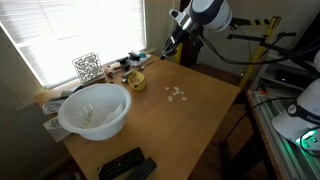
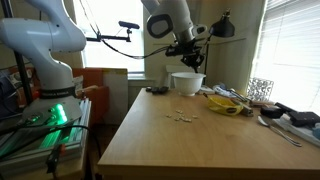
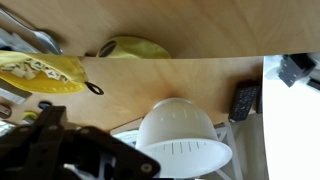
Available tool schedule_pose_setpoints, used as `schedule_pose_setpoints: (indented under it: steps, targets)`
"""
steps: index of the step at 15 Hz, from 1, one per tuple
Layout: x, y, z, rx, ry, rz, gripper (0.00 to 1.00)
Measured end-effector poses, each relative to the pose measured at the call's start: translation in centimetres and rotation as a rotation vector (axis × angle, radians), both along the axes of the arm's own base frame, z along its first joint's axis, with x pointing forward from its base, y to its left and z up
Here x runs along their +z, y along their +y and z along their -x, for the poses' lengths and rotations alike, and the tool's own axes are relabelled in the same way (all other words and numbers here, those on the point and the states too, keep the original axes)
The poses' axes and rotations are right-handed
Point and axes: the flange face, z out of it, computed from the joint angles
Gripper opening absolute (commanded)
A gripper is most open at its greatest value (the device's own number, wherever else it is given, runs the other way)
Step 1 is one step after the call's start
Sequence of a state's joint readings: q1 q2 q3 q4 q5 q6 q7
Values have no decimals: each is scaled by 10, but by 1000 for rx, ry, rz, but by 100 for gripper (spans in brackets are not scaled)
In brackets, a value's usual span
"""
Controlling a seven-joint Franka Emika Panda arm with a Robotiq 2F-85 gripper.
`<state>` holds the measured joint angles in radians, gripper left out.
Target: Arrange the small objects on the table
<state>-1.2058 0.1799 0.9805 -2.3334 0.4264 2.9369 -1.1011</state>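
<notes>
While the gripper (image 1: 170,50) is hovering at the upper right of an exterior view, we are finding the small objects (image 1: 178,94) lying in a loose cluster on the table (image 1: 200,125), just right of centre and well apart from it.

Again in an exterior view, the gripper (image 2: 188,60) is only lining up with the white bowl (image 2: 187,83), well away from it, and the small objects (image 2: 182,117) are lying lower, at centre.

In the wrist view the bowl (image 3: 180,135) is filling the lower middle, and none of the loose cluster is showing.

We are judging that the gripper should travel over the cluster, open, descend straight and close on one piece without nudging the others. It is touching nothing, and its jaws are standing shut.
</notes>
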Motion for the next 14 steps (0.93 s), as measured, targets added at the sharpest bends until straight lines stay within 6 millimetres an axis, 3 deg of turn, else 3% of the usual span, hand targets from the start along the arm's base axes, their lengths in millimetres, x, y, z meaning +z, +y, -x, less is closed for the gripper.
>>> schedule_pose_setpoints:
  steps: [3, 5, 9, 14]
  targets:
    - [19, -24, 21, -87, 130, -22, 0]
    - [15, -32, 34, -121, 228, -60, 0]
    - [-15, -37, 51, -169, 403, -88, 0]
    - [-65, -28, 49, -239, 506, -97, 0]
